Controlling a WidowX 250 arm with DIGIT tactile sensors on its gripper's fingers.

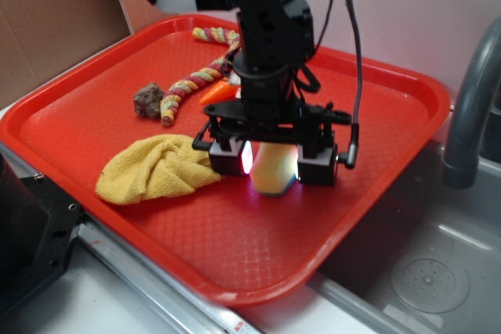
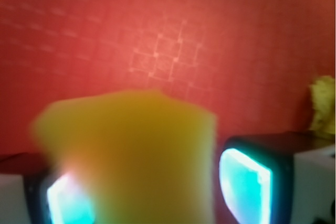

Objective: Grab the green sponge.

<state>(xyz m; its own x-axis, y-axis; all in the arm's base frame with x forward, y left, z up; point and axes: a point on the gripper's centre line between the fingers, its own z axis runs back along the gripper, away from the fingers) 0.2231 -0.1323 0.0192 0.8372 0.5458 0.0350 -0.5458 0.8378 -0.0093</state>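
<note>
Red tray point(image 1: 258, 260) plastic lies bare along its near rim, beside a grey sink point(image 1: 427, 271). Further in, the gripper point(image 1: 274, 163) stands over the tray's middle with the green sponge point(image 1: 275, 171) upright between its two lit pads, apparently pinched. A yellow cloth point(image 1: 153, 168) sits just beside it. Beyond lie a brown lump point(image 1: 147, 100), an orange piece point(image 1: 217, 93) and a twisted rope point(image 1: 196, 78) near the far rim.

Green sponge point(image 2: 131, 156): blurred in wrist view, cut by lower edge; scouring face not discernible. Yellow cloth point(image 2: 324, 106): cropped at right edge. Orange item point(image 1: 217, 93): partly hidden behind arm, unidentifiable.
</note>
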